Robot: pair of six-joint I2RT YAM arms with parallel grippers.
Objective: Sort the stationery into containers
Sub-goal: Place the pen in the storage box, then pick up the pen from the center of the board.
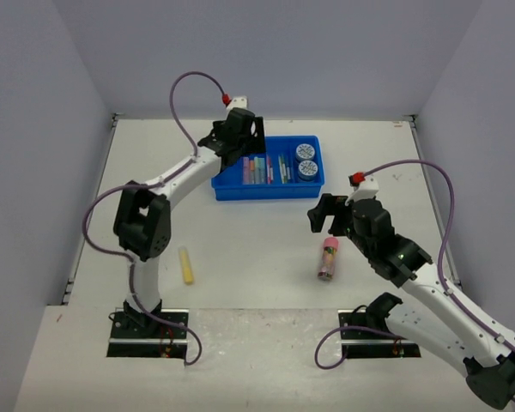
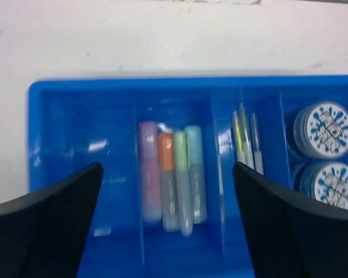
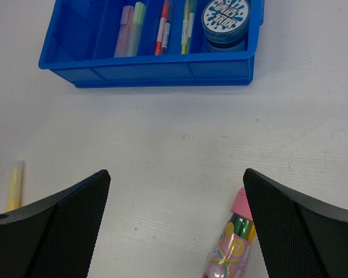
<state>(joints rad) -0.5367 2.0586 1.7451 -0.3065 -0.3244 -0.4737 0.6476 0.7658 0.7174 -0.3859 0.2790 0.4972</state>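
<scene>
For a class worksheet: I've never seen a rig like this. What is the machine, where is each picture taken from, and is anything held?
Two white robot arms with two-finger grippers stand at a table's near edge. One picture looks down from above; the others come from each wrist. The left gripper hangs open over a blue tray holding markers, thin pens and two discs. The right gripper is open too. A yellow marker and a pink tube lie on the table. Nothing is held.
</scene>
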